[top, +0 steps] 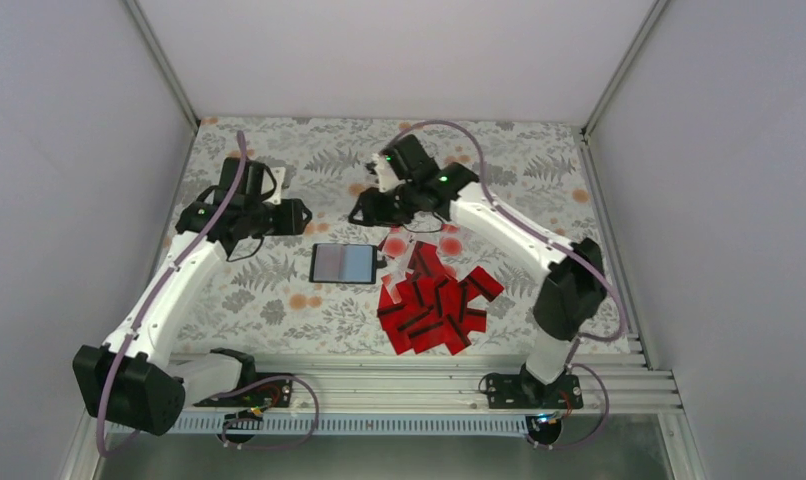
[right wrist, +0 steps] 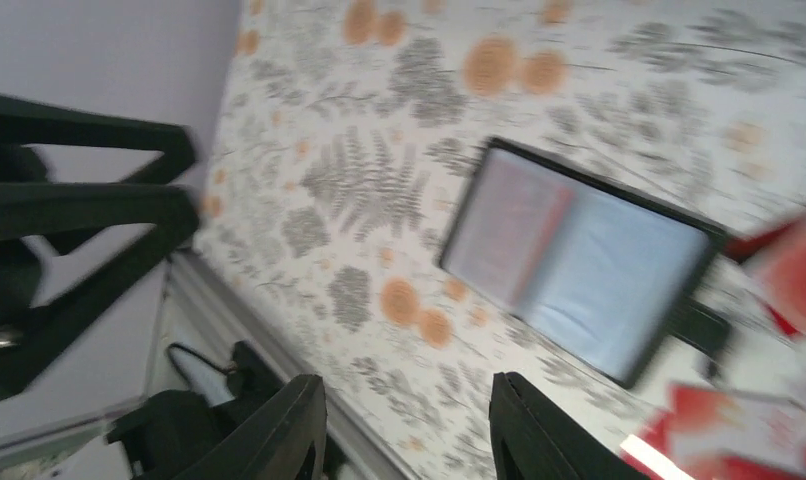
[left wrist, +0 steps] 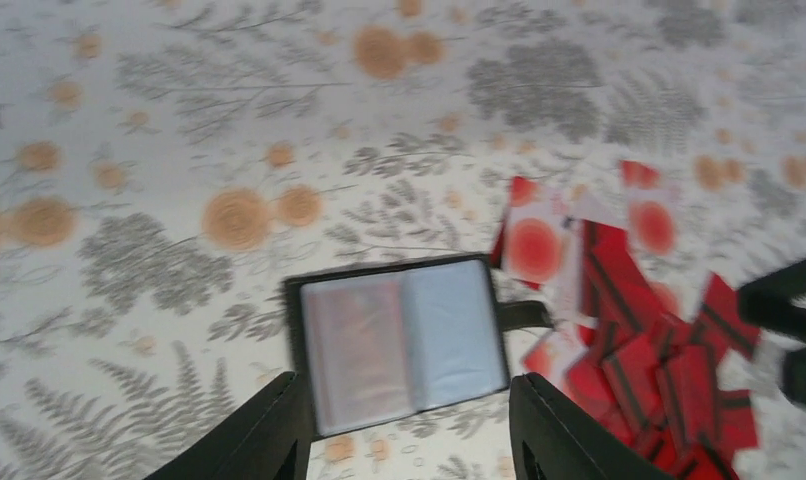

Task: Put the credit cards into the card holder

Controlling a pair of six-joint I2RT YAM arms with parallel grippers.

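Open card holder lies flat beside a heap of red credit cards. Left gripper and right gripper hang above, fingers parted, empty.

Floral cloth under card holder, credit cards

Fern-and-orange-flower printed cloth

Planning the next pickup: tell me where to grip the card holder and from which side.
Probably its black left border, approached from that uncrowded side. The card holder lies open and flat, panels up, so only a thin edge offers purchase; its right edge carries a small tab and the credit cards crowd close there.
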